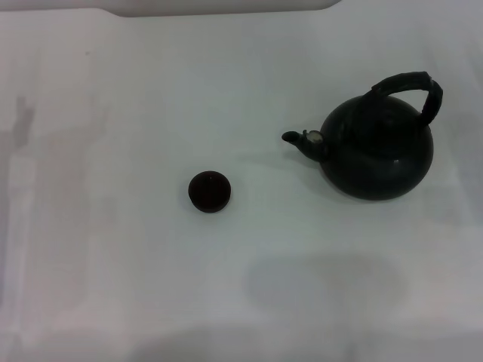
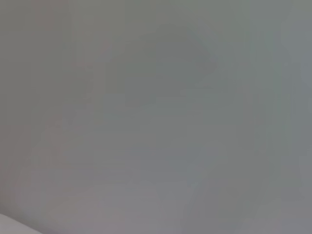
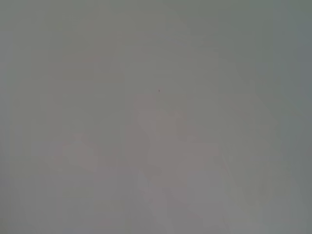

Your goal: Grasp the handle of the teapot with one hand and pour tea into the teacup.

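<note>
In the head view a large round glossy black teapot (image 1: 377,151) stands upright on the white table at the right. Its short spout (image 1: 300,140) with a black tip points left. Its thick black ribbed handle (image 1: 407,87) arches over the top. A tiny round dark brown-black teacup (image 1: 209,191) stands on the table left of the spout, well apart from the teapot. Neither gripper nor arm shows in the head view. Both wrist views show only bare pale surface.
The white table (image 1: 113,249) stretches all around the two objects. A pale raised edge (image 1: 219,7) runs along the far side of the table.
</note>
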